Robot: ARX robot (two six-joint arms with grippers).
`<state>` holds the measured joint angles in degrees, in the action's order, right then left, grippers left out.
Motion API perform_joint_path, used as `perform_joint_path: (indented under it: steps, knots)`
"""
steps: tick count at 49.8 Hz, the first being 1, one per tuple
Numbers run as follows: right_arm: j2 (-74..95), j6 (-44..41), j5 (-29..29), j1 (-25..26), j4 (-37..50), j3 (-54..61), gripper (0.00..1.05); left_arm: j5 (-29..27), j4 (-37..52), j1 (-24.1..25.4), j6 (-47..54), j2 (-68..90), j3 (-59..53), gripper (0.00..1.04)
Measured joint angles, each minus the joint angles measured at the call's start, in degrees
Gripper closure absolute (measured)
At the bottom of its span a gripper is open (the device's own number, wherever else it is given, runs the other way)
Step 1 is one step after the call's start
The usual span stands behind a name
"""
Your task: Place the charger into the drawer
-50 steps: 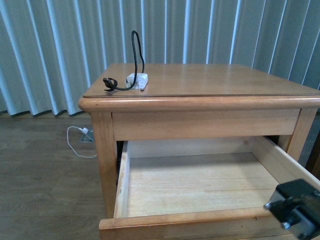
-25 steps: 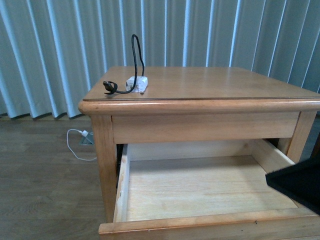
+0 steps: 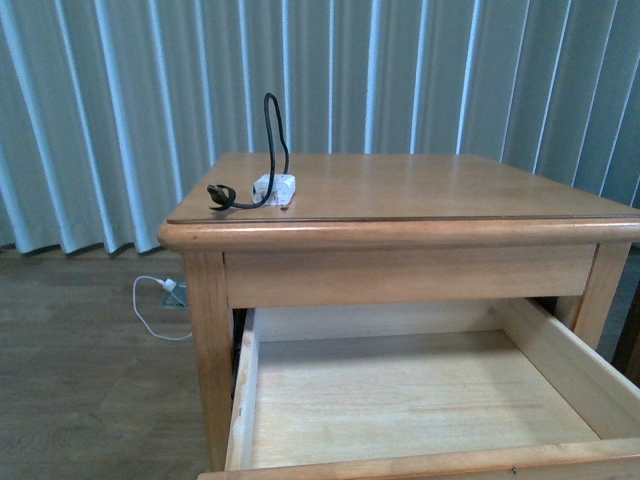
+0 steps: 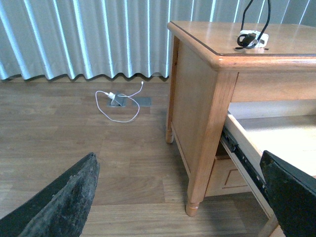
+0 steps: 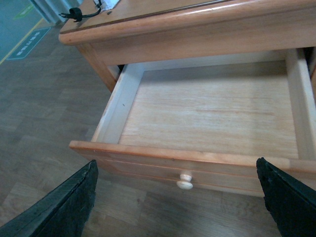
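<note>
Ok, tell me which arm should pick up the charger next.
Left, probably. The charger lies near the left edge of the tabletop, the side where the left pincer hangs; the right pincer hangs over the open drawer.

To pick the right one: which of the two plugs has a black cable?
The charger on the table, its black cable curling upward; the floor plug has a white cable.

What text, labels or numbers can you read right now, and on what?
Nothing reads clearly.
floor marking: lettering too blurred to read.
charger: too small to tell any print.
drawer and table: no text.
</note>
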<state>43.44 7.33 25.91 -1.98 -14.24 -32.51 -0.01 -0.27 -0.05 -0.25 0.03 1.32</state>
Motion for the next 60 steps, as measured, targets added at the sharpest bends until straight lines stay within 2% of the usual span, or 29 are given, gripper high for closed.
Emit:
perform_joint_path:
  steps: [5, 13, 14, 17, 18, 19, 21, 25, 34, 37, 40, 41, 56, 60]
  knots:
    - [-3.8, -0.3, 0.4, 2.5, -1.1, 1.9, 0.09, 0.0, 0.0, 0.0, 0.0, 0.0, 0.0, 0.06]
    - [-4.0, -0.5, 0.7, 2.7, -1.1, 1.9, 0.09, 0.0, 0.0, 0.0, 0.0, 0.0, 0.0, 0.06]
    - [-4.3, -0.7, -0.9, 2.4, -0.2, 2.3, 0.09, 0.0, 0.0, 0.0, 0.0, 0.0, 0.0, 0.06]
    - [-7.1, -3.2, -11.7, 1.5, 12.2, 7.8, 0.19, 0.0, 0.0, 0.0, 0.0, 0.0, 0.0, 0.06]
    - [-8.9, -4.3, -18.5, 1.6, 18.8, 11.1, 0.25, 0.0, 0.0, 0.0, 0.0, 0.0, 0.0, 0.06]
    - [-10.2, -5.0, -22.6, 1.7, 23.5, 13.4, 0.30, 0.0, 0.0, 0.0, 0.0, 0.0, 0.0, 0.06]
    - [-11.6, -5.7, -25.6, 2.0, 28.0, 15.7, 0.38, 0.0, 0.0, 0.0, 0.0, 0.0, 0.0, 0.06]
    - [-14.4, -6.5, -26.0, 2.1, 30.3, 19.5, 0.59, 0.0, 0.0, 0.0, 0.0, 0.0, 0.0, 0.06]
    - [-17.7, -7.0, -25.9, 2.0, 30.5, 23.6, 0.90, 0.0, 0.0, 0.0, 0.0, 0.0, 0.0, 0.06]
    - [-19.4, -7.0, -25.9, 2.0, 30.4, 24.8, 1.03, 0.0, 0.0, 0.0, 0.0, 0.0, 0.0, 0.06]
    - [-20.9, -7.3, -25.9, 2.0, 30.1, 25.8, 1.02, 0.0, 0.0, 0.0, 0.0, 0.0, 0.0, 0.06]
    - [-21.1, -7.2, -25.9, 2.0, 30.0, 26.1, 0.99, 0.0, 0.0, 0.0, 0.0, 0.0, 0.0, 0.06]
    - [-21.4, -7.3, -25.9, 2.0, 30.0, 26.4, 0.26, 0.0, 0.0, 0.0, 0.0, 0.0, 0.0, 0.06]
    - [-21.4, -7.2, -25.9, 2.0, 30.0, 26.4, 0.12, 0.0, 0.0, 0.0, 0.0, 0.0, 0.0, 0.06]
